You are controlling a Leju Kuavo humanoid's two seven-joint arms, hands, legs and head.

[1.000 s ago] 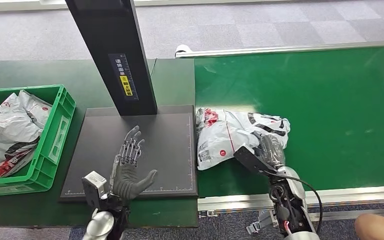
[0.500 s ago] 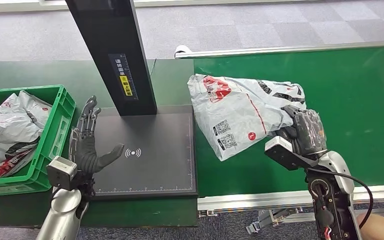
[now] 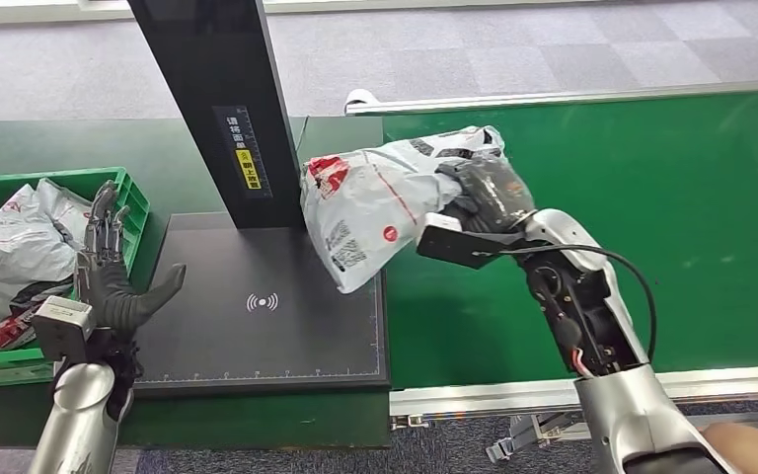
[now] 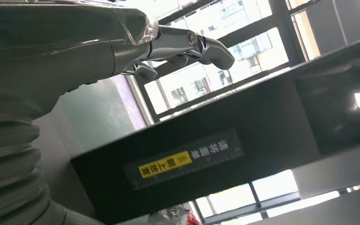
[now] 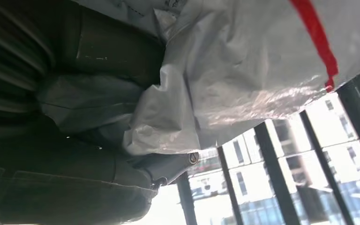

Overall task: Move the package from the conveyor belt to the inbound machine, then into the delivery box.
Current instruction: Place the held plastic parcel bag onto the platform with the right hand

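Two hands showed. The right hand (image 3: 486, 197) gripped the package (image 3: 375, 202), fingers closed into its crumpled white plastic, and held it in the air over the right edge of the scanner pad (image 3: 266, 326), beside the black post (image 3: 222, 109) and clear of the belt (image 3: 632, 207). The left hand (image 3: 109, 281) stood upright at the pad's left edge, fingers spread wide and thumb out, holding nothing, just beside the green box (image 3: 123, 247) with its white bags.
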